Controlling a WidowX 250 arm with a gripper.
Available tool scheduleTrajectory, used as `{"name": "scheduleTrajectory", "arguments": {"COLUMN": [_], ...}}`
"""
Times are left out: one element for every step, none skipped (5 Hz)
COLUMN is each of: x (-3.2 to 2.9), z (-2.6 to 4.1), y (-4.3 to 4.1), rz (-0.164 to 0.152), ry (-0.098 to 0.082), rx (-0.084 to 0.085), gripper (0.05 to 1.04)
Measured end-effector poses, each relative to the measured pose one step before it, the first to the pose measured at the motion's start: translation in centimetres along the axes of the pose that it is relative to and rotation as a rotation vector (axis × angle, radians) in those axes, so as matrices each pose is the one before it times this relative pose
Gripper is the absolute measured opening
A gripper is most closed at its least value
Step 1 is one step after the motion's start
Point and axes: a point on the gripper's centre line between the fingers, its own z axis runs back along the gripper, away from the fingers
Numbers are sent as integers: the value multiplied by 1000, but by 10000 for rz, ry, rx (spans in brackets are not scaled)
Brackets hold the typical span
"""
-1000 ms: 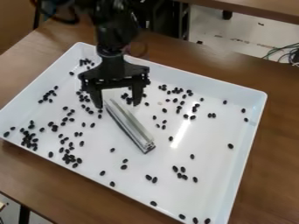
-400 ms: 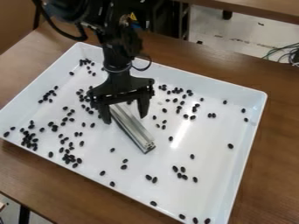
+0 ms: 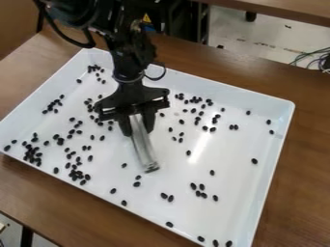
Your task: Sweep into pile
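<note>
Bar point(image 3: 144, 152) metallic, straight, in hand point(image 3: 138, 133); pieces point(image 3: 254, 161) black, oval; tray point(image 3: 219, 219) glossy, rectangular.

Across the middle: we see a brown wood-grain table point(image 3: 303, 169)
Top right: we have another brown tabletop point(image 3: 270, 10) — pale floor point(image 3: 248, 36) below
Right edge: we spot thin green and black cables point(image 3: 309, 57)
Bottom left: a black table leg point(image 3: 26, 237)

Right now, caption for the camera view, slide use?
Pincer closed on a silvery bar, dark bean-like pieces scattered across a white tray.

Brown table point(image 3: 303, 169), white tray point(image 3: 238, 188) on it.
</note>
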Motion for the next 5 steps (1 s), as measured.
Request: {"name": "scheduleTrajectory", "arguments": {"x": [-244, -30, -83, -179, 1697], "z": [-409, -517, 246, 940, 2950], "y": [-40, -138, 162, 1132, 1412], "rz": [118, -69, -123, -962, -1327], "ry": [183, 85, 42, 353, -468], "rx": [11, 109, 89, 669, 583], "gripper": [352, 352, 352, 352, 352]}}
